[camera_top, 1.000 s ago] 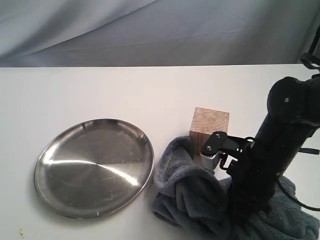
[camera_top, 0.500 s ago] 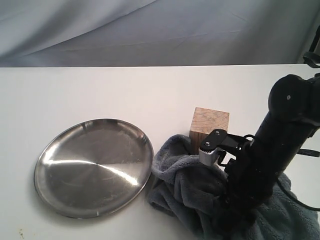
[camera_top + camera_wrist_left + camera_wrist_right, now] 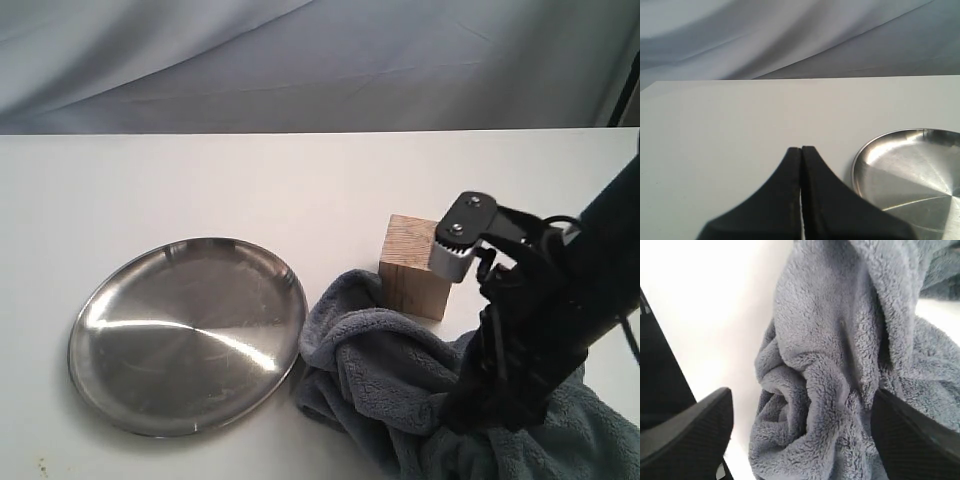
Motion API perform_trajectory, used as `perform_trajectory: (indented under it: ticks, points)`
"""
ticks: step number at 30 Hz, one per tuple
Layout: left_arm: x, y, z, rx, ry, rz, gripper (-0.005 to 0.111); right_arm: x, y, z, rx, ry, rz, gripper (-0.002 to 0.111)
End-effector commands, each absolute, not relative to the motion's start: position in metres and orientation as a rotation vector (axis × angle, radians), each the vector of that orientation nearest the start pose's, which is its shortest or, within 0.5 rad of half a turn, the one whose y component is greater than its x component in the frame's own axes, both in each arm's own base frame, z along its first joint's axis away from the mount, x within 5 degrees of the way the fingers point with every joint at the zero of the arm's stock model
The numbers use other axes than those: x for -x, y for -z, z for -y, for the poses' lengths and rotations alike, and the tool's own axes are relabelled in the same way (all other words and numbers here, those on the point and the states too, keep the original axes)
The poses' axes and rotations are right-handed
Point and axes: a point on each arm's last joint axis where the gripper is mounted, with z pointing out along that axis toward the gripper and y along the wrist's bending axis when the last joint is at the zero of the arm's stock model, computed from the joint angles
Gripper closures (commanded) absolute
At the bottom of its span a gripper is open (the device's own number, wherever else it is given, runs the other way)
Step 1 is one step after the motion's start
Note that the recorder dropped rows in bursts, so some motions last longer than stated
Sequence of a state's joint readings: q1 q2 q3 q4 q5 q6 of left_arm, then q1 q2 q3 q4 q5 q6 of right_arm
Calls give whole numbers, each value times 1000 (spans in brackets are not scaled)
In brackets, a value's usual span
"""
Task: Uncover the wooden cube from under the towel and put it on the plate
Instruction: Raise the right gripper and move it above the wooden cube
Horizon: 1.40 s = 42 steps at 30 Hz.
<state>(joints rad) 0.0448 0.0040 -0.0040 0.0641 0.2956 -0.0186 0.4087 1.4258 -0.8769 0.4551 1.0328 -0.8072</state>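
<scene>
2 jaws of the right gripper [image 3: 800, 435] stand wide apart over the bunched towel [image 3: 385, 385], gripping nothing. Left gripper [image 3: 801, 165] is closed and empty, near the plate [image 3: 185, 335]. Wooden cube [image 3: 412, 268] sits uncovered on the table [image 3: 200, 180], touching the towel, probably ready for pickup.

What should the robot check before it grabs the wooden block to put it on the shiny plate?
1. Wooden cube uncovered: ok, its top and two sides show.
2. Towel clear of the cube: cannot tell, a fold overlaps its lower corner.
3. Right gripper open: ok, fingers wide apart around the towel.
4. Plate free for the cube: ok, nothing lies on it.
5. Left gripper out of the way: ok, shut, away from the cube.
</scene>
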Motion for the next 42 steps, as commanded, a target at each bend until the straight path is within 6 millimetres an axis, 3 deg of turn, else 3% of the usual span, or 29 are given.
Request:
perform_trajectory:
  ticks: [1, 4, 7, 17, 22, 26, 33, 38, 42]
  points:
    - [-55, -187, -4, 21, -76, -1768, 107, -197, -259, -123, 1363, -509, -2455, 39]
    - [-55, -187, -4, 21, -76, -1768, 107, -198, -277, -117, 1309, -374, -2317, 43]
    - [-55, -187, -4, 21, -76, -1768, 107, -203, -292, -111, 1249, -223, -2173, 55]
    - [-55, -187, -4, 21, -76, -1768, 107, -222, -318, -106, 1100, 3, -1888, 108]
    - [-55, -187, -4, 21, -76, -1768, 107, -230, -327, -106, 1012, 41, -1786, 108]
    - [-55, -187, -4, 21, -76, -1768, 107, -239, -316, -105, 1026, 54, -1833, 108]
    - [-55, -187, -4, 21, -76, -1768, 107, -269, -280, -90, 998, 82, -2003, 108]
    - [-55, -187, -4, 21, -76, -1768, 107, -281, -255, -94, 1018, 57, -2089, 108]
    - [-55, -187, -4, 21, -76, -1768, 107, -289, -243, -98, 910, -21, -2140, 104]
